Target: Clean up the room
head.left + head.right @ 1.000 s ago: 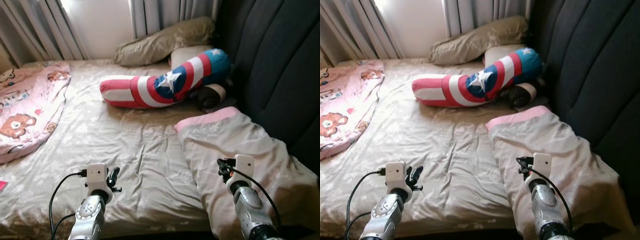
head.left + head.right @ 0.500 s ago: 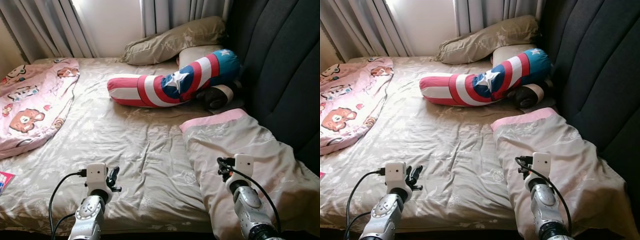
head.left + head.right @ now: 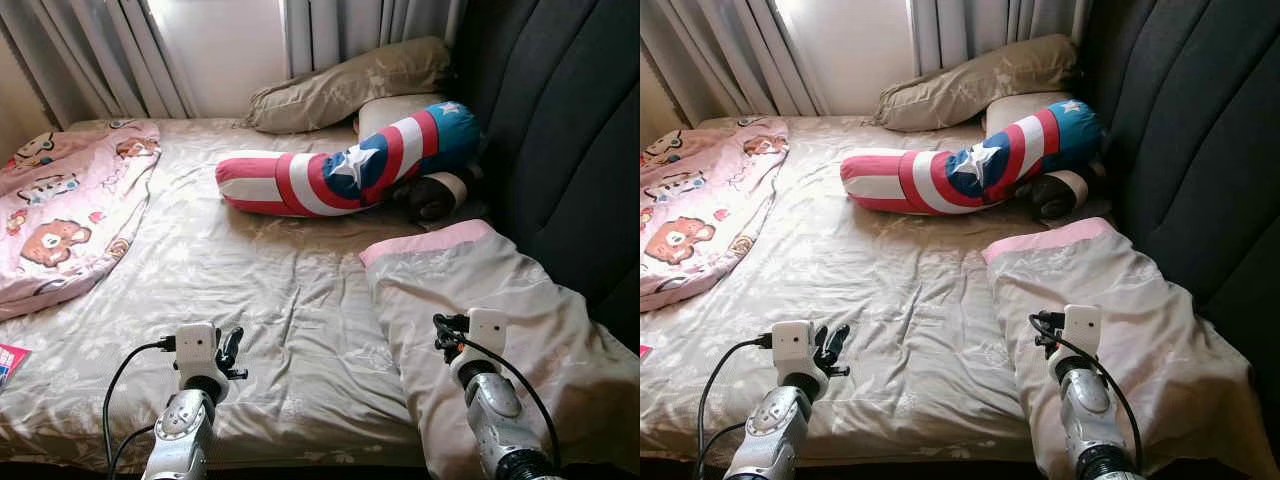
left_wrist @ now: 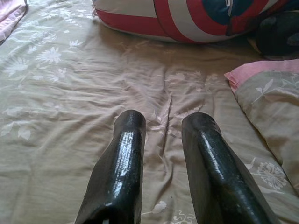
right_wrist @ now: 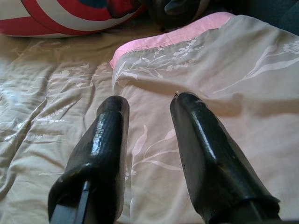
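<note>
A bed with a beige flowered sheet (image 3: 260,290) lies before me. On its right side is a folded beige duvet with a pink edge (image 3: 480,290). A long red, white and blue star pillow (image 3: 340,175) lies across the head end, with a dark round cushion (image 3: 430,195) beside it. A pink bear-print blanket (image 3: 60,215) covers the left side. My left gripper (image 3: 232,350) hovers open over the sheet near the foot edge. My right gripper (image 3: 443,333) is open well above the duvet (image 5: 224,79).
Two beige pillows (image 3: 350,85) rest by the curtains (image 3: 110,55) at the head. A dark padded headboard (image 3: 560,130) runs along the right. A small red-and-blue item (image 3: 8,362) lies at the bed's left edge.
The camera has swung a little to the left and back, so more of the pink blanket and the bed's left edge is in view. Both grippers hold the same pose.
</note>
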`<state>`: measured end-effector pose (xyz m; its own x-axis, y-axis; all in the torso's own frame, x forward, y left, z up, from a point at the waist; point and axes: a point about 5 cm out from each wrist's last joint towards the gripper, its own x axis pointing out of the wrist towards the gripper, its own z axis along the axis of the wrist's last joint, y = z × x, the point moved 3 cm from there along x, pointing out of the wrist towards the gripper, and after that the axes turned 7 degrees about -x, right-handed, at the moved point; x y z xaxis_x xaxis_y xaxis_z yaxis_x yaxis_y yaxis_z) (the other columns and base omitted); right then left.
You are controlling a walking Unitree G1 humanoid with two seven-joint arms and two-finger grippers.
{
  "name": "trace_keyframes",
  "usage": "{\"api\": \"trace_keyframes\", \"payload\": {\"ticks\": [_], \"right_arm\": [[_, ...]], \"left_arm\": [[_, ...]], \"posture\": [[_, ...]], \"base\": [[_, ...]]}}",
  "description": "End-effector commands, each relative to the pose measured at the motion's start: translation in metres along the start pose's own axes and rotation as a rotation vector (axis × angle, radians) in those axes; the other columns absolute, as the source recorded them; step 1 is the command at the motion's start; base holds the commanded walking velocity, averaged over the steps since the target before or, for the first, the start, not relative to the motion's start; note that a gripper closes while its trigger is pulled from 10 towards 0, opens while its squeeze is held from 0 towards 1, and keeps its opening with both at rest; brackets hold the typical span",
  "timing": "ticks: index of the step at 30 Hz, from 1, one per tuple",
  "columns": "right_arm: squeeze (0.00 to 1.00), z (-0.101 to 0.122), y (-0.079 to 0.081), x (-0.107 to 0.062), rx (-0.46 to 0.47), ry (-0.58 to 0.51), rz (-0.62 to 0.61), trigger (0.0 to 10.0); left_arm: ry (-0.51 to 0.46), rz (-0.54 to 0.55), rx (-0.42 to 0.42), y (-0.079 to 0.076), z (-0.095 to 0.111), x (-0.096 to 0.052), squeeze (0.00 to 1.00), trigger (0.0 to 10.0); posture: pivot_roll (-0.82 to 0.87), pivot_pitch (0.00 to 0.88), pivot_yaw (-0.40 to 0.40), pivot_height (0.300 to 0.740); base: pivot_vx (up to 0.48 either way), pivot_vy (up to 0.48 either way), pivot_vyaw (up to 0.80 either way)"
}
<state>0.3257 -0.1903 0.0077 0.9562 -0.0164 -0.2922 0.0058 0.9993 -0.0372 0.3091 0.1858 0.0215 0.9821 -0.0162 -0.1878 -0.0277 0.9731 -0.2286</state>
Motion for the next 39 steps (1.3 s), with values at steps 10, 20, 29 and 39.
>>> {"api": "trace_keyframes", "payload": {"ticks": [10,20,29,39], "right_arm": [[0.00,-0.038,-0.030,-0.015,-0.045,0.189,-0.182,10.0],[0.00,-0.024,-0.099,-0.055,-0.118,-0.008,-0.551,10.0],[0.00,-0.108,-0.106,-0.123,-0.042,0.315,-0.708,10.0],[0.00,-0.146,-0.085,-0.117,0.058,0.611,-0.534,10.0]], "left_arm": [[-0.007,0.007,-0.008,0.003,0.001,-0.002,0.00,10.0],[-0.002,0.013,-0.001,0.008,0.000,-0.004,0.00,10.0],[0.005,0.014,0.003,0.007,-0.002,-0.004,0.00,10.0],[0.002,0.006,0.011,0.009,0.003,-0.002,0.00,10.0]], "posture": [[0.00,0.000,0.026,0.740],[-0.01,0.000,0.026,0.740],[-0.01,0.000,0.022,0.740],[0.00,0.000,0.029,0.740]], "base": [[0.000,0.000,0.00],[0.000,0.000,0.00],[0.000,0.000,0.00],[0.000,0.000,0.00]]}}
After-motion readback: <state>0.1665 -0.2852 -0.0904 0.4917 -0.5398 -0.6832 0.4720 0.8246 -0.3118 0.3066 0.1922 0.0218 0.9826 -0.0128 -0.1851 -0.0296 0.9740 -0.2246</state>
